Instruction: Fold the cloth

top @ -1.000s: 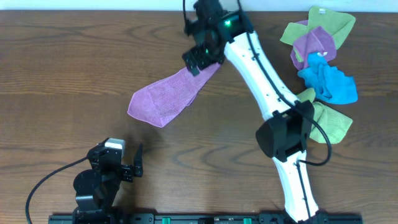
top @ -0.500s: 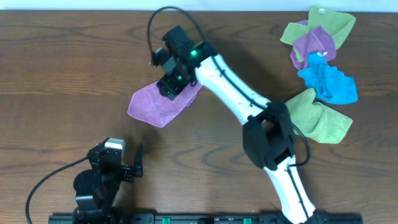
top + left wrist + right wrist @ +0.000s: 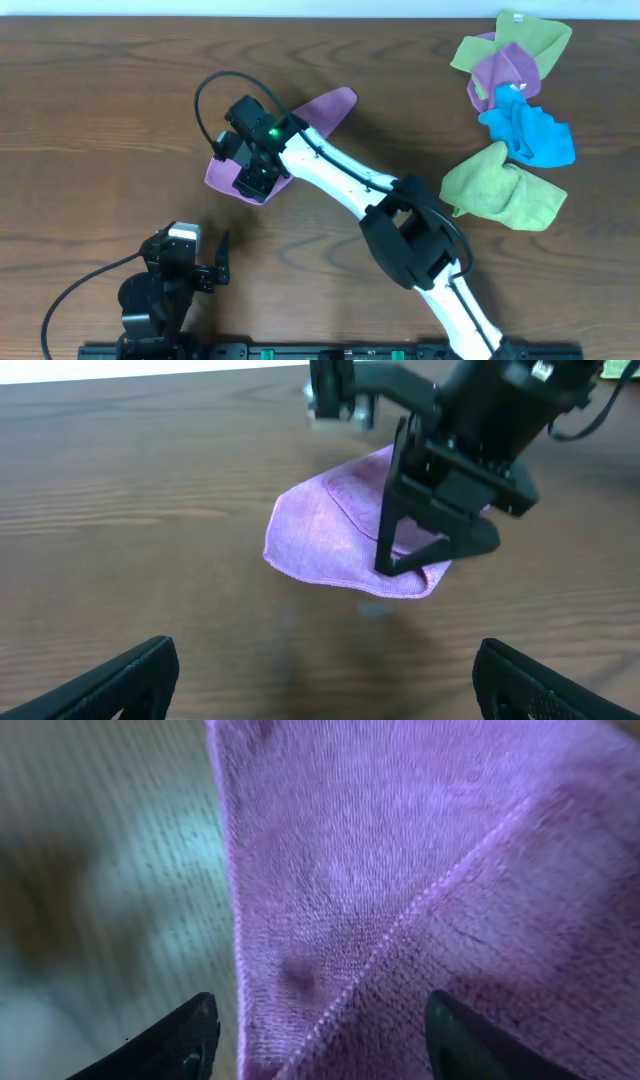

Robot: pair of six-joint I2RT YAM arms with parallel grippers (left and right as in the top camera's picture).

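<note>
The purple cloth [image 3: 330, 105] lies on the wooden table as a long folded strip, running from the back middle down to the left. My right gripper [image 3: 248, 178] hovers low over its left end. In the right wrist view the cloth [image 3: 400, 840] fills the frame with a stitched hem crossing diagonally, and the right gripper [image 3: 320, 1010] is open astride it, one finger over bare wood. The left gripper [image 3: 222, 258] rests at the front left, open and empty. From its wrist view the cloth [image 3: 320, 535] lies ahead, beyond the left gripper [image 3: 325, 650].
A bunch of green, purple and blue cloths [image 3: 510, 70] sits at the back right, with another green cloth [image 3: 505, 190] nearer the front. The right arm's white links [image 3: 340, 185] stretch diagonally across the table's middle.
My right gripper has swept from the cloth's far right end down to its left end, its jaws narrowing. The far end now lies uncovered. The left arm has not moved.
</note>
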